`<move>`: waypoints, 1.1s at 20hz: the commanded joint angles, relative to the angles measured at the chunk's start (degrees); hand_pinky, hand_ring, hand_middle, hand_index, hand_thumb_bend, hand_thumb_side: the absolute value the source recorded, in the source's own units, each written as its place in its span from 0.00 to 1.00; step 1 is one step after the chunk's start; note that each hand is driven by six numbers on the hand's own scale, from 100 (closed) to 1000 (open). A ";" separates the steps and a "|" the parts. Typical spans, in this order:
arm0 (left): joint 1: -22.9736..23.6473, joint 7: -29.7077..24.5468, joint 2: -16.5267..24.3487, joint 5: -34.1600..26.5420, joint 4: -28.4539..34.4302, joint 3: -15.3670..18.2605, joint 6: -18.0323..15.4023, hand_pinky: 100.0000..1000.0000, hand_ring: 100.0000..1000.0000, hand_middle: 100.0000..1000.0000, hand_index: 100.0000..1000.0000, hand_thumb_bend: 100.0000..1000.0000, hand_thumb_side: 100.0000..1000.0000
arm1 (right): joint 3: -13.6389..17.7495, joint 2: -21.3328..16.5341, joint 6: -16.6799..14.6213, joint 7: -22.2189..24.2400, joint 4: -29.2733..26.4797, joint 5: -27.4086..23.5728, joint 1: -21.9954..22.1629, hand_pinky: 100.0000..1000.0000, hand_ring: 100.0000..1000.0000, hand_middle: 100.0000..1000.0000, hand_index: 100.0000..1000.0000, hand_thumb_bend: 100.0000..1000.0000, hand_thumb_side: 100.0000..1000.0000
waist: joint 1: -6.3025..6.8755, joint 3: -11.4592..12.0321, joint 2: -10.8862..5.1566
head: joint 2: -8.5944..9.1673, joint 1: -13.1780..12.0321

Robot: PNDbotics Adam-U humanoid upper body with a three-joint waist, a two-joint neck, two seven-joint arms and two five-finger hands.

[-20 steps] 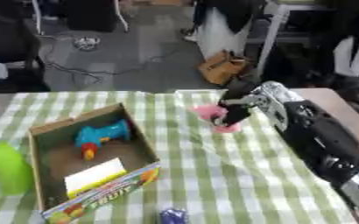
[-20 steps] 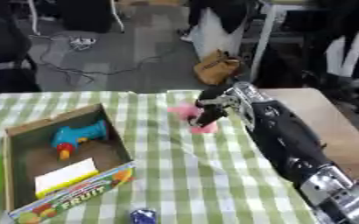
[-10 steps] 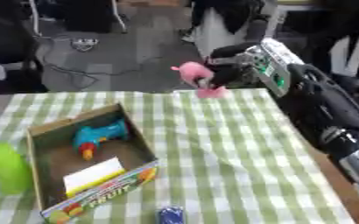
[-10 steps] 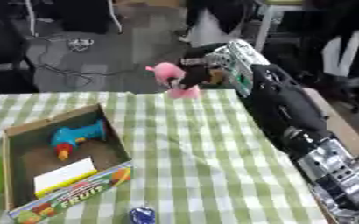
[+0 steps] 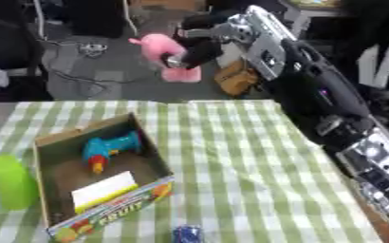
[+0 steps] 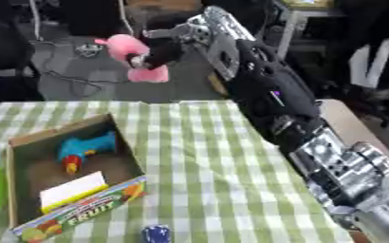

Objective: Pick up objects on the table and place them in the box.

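One pink toy (image 5: 166, 56) is in the air, one box (image 5: 98, 180) stands on the checked worktop (image 5: 231, 161) with one blue toy drill (image 5: 106, 148) and one white card (image 5: 105, 190) inside, and one green cup (image 5: 12, 182) and one small blue thing (image 5: 186, 233) lie outside it. The pink toy's long axis is slanted, with its round end up and to the left. It is at the fingertips of the right hand (image 5: 199, 43), whose fingers curl round it, high above the worktop's far edge and beyond the box.

A green and white checked cloth (image 5: 231, 156) covers the table. Behind the table there is a grey floor (image 5: 106, 78) with dark cables (image 5: 81, 47) lying on it. A brown bag (image 5: 235, 78) stands on the floor behind the far edge of the table. Dark furniture fills the background.
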State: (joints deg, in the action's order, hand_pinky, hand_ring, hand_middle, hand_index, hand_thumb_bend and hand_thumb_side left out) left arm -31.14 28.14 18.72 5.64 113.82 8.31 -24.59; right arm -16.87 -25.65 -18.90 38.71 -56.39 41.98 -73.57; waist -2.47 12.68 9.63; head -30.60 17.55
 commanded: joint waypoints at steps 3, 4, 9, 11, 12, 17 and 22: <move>-1.89 -0.49 -0.20 -0.49 0.77 -0.20 -0.27 0.87 0.91 0.90 0.90 0.00 1.00 | -0.73 4.25 -0.87 -3.09 -0.74 2.53 -2.22 0.27 0.00 0.00 0.37 0.00 0.89 | -0.53 1.23 -0.97 | 0.93 1.89; -2.04 -0.55 -0.41 -0.56 0.77 -0.25 -0.34 0.87 0.91 0.90 0.90 0.00 1.00 | -0.89 5.18 -1.00 -3.83 -0.52 3.26 -2.17 0.27 0.00 0.00 0.37 0.00 0.89 | -0.49 1.51 -0.87 | 1.11 2.18; -2.74 -0.79 -1.09 -0.96 0.77 -0.42 -0.60 0.87 0.91 0.90 0.90 0.00 1.00 | -1.05 9.39 -1.02 -10.07 1.03 9.65 -0.75 0.27 0.00 0.00 0.37 0.00 0.91 | -0.54 3.00 -0.36 | 2.00 3.46; -3.16 -0.86 -1.32 -1.11 0.77 -0.47 -0.72 0.87 0.91 0.90 0.90 0.00 1.00 | -0.81 10.46 -1.07 -13.86 1.96 12.70 -0.07 0.27 0.00 0.00 0.37 0.00 0.92 | -0.65 3.59 -0.05 | 2.46 3.89; -3.33 -0.88 -1.42 -1.17 0.77 -0.49 -0.78 0.87 0.91 0.90 0.90 0.00 1.00 | -0.66 10.91 -1.22 -15.78 2.53 14.25 0.20 0.27 0.00 0.00 0.37 0.00 0.93 | -0.68 3.82 0.06 | 2.63 4.05; -3.94 -1.00 -2.20 -1.52 0.77 -0.57 -0.95 0.87 0.91 0.90 0.90 0.00 1.00 | 0.95 14.95 1.59 -30.97 5.09 24.43 2.46 0.25 0.00 0.00 0.37 0.00 0.93 | -0.25 4.62 0.47 | 3.24 5.21; -4.00 -1.03 -2.38 -1.68 0.77 -0.43 -0.99 0.87 0.91 0.90 0.90 0.00 1.00 | 1.68 18.35 6.53 -42.79 9.88 34.14 4.73 0.25 0.00 0.00 0.37 0.00 0.93 | 0.36 4.91 0.51 | 3.59 5.48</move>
State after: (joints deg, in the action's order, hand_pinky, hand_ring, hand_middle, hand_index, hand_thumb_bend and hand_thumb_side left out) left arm -33.98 27.23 15.64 4.09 113.82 7.89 -25.48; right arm -15.89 -7.56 -13.38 -1.41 -46.98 73.76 -67.73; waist -2.47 17.45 10.07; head -27.78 22.82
